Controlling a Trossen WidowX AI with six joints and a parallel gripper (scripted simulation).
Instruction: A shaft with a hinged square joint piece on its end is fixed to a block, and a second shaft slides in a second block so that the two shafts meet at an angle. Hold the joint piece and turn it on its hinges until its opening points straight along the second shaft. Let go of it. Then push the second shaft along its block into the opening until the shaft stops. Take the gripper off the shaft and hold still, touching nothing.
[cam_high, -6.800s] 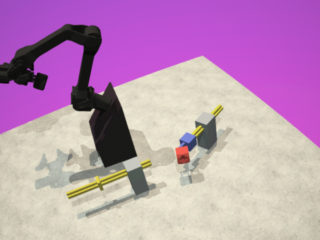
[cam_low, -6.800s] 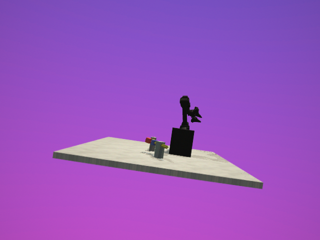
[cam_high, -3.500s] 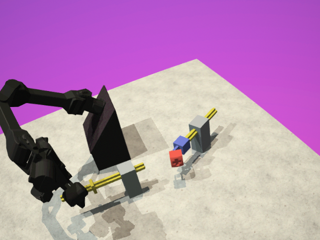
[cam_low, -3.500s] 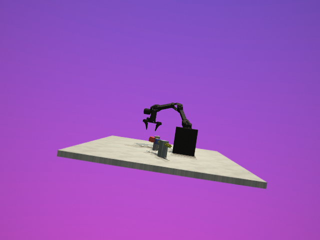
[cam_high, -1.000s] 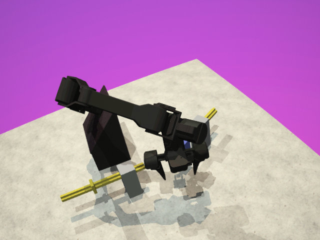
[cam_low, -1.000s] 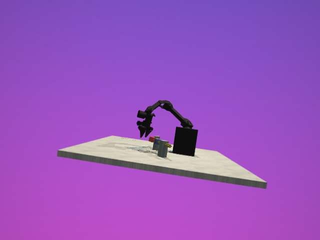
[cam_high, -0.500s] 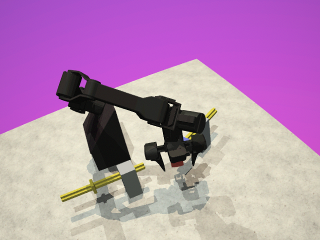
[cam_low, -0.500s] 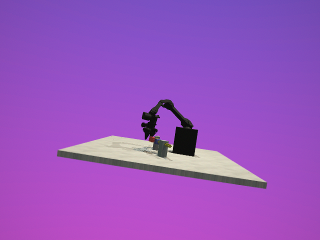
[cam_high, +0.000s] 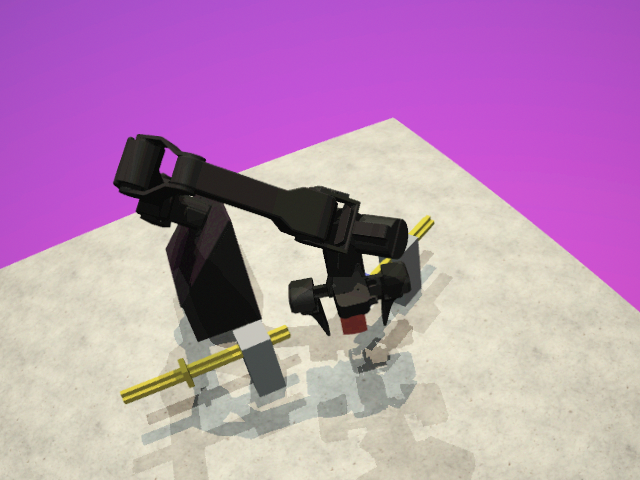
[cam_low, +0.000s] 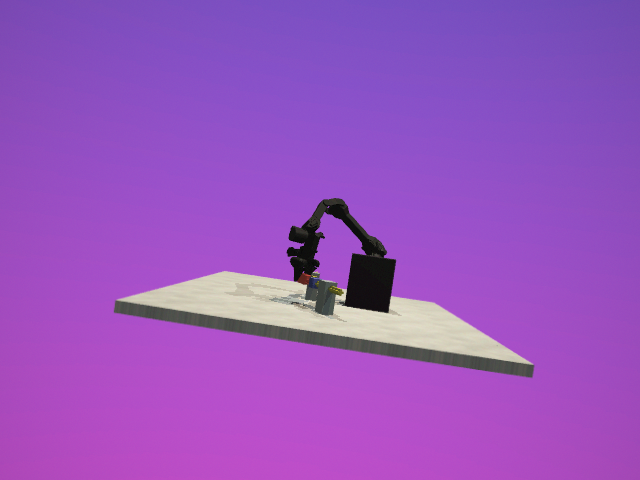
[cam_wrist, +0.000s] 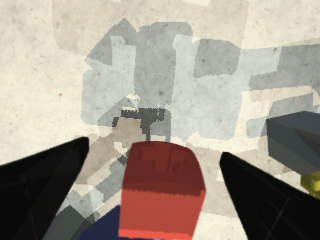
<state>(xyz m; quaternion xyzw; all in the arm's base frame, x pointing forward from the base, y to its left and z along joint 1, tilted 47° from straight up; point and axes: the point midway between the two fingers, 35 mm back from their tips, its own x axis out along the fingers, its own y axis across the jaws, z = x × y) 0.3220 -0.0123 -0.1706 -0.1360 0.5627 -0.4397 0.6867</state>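
The red joint piece (cam_high: 354, 324) (cam_low: 303, 279) (cam_wrist: 162, 212) hangs on a blue hinge part (cam_low: 314, 282) (cam_wrist: 100, 227) at the end of the first yellow shaft (cam_high: 422, 226). In the wrist view its cross-shaped opening faces up the picture, not toward the second yellow shaft (cam_high: 211, 358) (cam_wrist: 312, 184). That shaft runs through the second grey block (cam_high: 264, 361) (cam_wrist: 300, 142), with its collar (cam_high: 186, 373) well outside the block. My gripper (cam_high: 356, 329) (cam_wrist: 157, 150) points down and is open, one finger on each side of the red piece, with gaps showing. The hand mostly hides the hinge in the top view.
The first grey block (cam_high: 412, 279) (cam_low: 325, 298) stands close behind the hand in the top view. The black arm base (cam_high: 227, 289) (cam_low: 370, 283) stands beside the second block. Shadows of the arm lie across the pale table (cam_high: 516, 361) (cam_low: 434, 330).
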